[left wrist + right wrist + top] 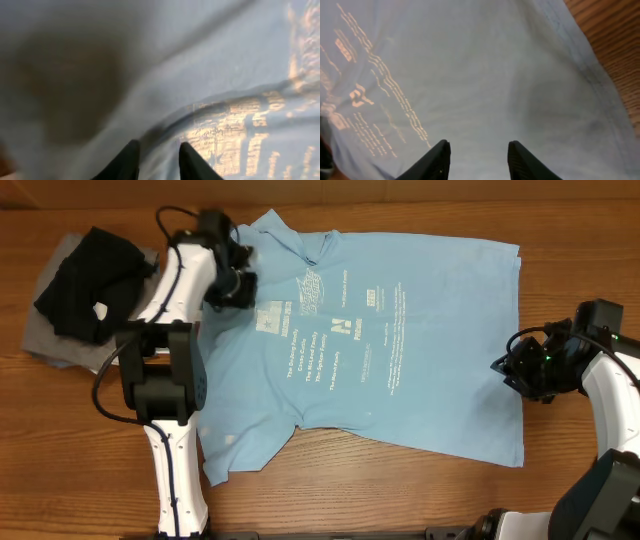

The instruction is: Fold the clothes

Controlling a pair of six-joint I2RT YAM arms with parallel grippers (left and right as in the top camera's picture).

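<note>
Far left: black garment (pixel 85 280), crumpled, lying on a grey garment (pixel 40 345) near the table (pixel 400 500) edge.
Next: left gripper (pixel 238 280), at the T-shirt's left end near the collar. Jaws slightly apart, blue cloth showing in the gap; contact cannot be told.
Centre: light blue T-shirt (pixel 420 350), spread flat, white lettering up, hem to the right.
Right: right gripper (pixel 510 368), at the hem. Jaws apart, above the cloth.
</note>
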